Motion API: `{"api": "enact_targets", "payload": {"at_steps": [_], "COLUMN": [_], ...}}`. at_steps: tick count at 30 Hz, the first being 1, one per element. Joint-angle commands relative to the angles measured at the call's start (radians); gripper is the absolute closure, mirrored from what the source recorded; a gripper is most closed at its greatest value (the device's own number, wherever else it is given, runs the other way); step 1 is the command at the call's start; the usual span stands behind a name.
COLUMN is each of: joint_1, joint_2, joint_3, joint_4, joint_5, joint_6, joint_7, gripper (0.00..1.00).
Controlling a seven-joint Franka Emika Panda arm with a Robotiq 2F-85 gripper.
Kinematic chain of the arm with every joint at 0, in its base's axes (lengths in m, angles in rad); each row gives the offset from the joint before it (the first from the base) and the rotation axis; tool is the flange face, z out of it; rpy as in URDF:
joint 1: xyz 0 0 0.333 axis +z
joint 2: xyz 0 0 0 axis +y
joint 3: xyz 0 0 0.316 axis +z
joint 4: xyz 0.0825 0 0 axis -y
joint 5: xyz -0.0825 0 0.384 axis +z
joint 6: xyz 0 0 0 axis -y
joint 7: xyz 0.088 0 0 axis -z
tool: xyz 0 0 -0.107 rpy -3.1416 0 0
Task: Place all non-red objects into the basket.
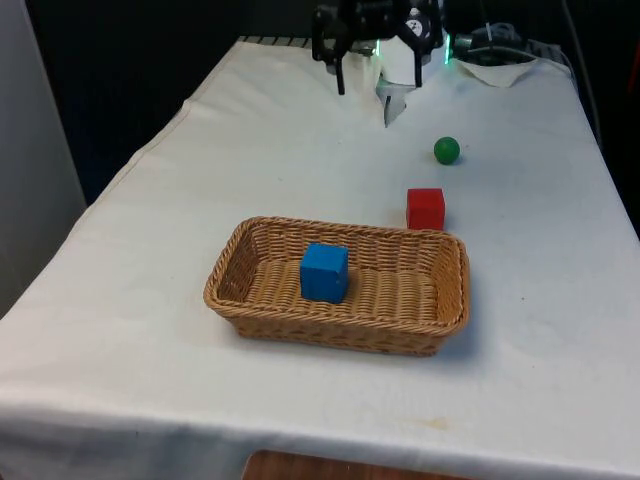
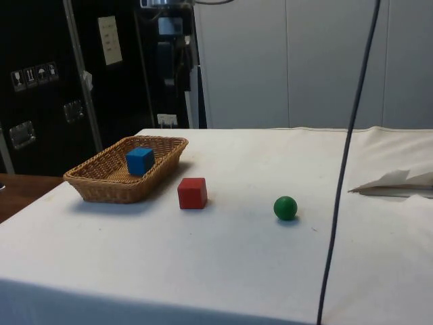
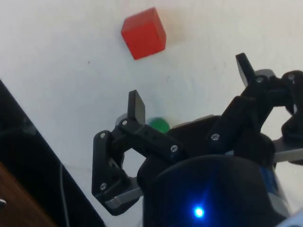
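sitting in the woven wicker basket (image 1: 250,262), a blue cube (image 1: 324,272) rests on the ribbed floor, nearer the end on the front view's left. the basket is a shallow oblong with rounded corners, a braided rim and tan cane walls that flare outward; in the side view its weave shows as tight horizontal bands.

just beyond the basket's far rim, near its corner on the front view's right, a red cube (image 1: 425,209) with crisp edges and a matte face stands on the tabletop (image 1: 200,180), close to the basket but not touching. farther back lies a small smooth green ball (image 1: 446,150), well apart from the basket and near the red cube.

the tabletop wears a white cloth, mostly flat, with soft creases at the far end.

the black jaws (image 3: 189,80) hang high above the cloth, spread wide and holding nothing. in the wrist view their flat angular fingers (image 3: 137,106) frame the green ball partly hidden behind the linkage, with the red cube beyond them.
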State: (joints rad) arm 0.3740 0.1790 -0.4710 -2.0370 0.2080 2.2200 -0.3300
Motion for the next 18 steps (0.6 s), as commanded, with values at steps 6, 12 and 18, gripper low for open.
{"api": "enact_targets", "payload": {"at_steps": [6, 12, 18], "joint_1": [0.006, 0.004, 0.002], "joint_2": [-0.073, -0.134, -0.187], "joint_3": [0.021, 0.044, 0.063], "joint_4": [-0.060, -0.110, -0.157], "joint_5": [-0.059, -0.103, -0.145], "joint_6": [-0.004, -0.016, -0.023], "joint_7": [0.054, 0.093, 0.129], "gripper": [0.00, 0.00, 0.00]}}
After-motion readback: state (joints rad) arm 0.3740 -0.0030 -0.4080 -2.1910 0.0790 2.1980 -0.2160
